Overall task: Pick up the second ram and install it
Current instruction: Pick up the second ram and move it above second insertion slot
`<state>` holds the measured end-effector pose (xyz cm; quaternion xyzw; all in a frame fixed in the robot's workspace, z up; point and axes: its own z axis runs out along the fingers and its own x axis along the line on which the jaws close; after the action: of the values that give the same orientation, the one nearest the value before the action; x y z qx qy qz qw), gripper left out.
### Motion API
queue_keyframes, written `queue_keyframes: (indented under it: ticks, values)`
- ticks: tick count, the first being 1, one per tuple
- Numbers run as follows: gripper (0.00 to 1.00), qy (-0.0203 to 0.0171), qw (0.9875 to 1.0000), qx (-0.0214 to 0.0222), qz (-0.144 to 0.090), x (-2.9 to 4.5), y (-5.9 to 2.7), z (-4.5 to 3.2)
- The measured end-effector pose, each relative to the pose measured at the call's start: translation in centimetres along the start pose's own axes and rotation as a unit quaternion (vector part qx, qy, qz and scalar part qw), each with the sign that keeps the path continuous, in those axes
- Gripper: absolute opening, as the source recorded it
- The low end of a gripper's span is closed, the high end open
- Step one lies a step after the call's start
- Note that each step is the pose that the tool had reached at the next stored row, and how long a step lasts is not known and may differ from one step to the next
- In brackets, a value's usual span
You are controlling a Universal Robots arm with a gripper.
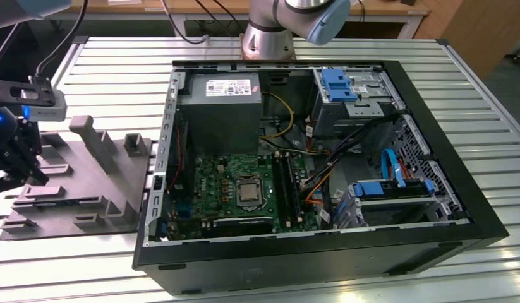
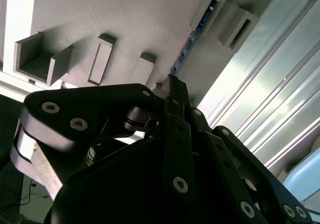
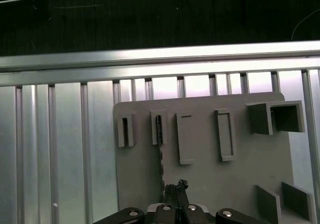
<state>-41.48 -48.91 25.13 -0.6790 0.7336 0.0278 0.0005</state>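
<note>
The second ram (image 2: 192,38) is a thin blue-green stick standing on edge in a slotted holder of the grey fixture tray (image 1: 83,170). In the first wrist view the ram (image 3: 161,154) runs from that holder toward my fingertips. My gripper (image 1: 15,173) hangs over the tray's end, at the exterior view's left. In both wrist views the gripper (image 2: 172,83) (image 3: 177,185) has its black fingers drawn together, tips at the near end of the stick. They do not pinch the stick. The black memory slots (image 1: 284,183) lie beside the processor socket on the motherboard.
The open computer case (image 1: 327,259) lies in the middle of the ribbed metal table, with the grey power supply (image 1: 222,107) at its far side and blue drive brackets (image 1: 393,187) to the right. Raised grey blocks (image 1: 95,136) stand on the tray. The arm's base (image 1: 268,38) sits behind the case.
</note>
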Motion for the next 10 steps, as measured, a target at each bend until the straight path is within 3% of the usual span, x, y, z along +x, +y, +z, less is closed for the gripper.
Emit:
queue_keyframes:
  ticks: [10]
  values:
    - [0.10,0.0001,1.0000,-0.0002,-0.001,0.26,0.16,0.79]
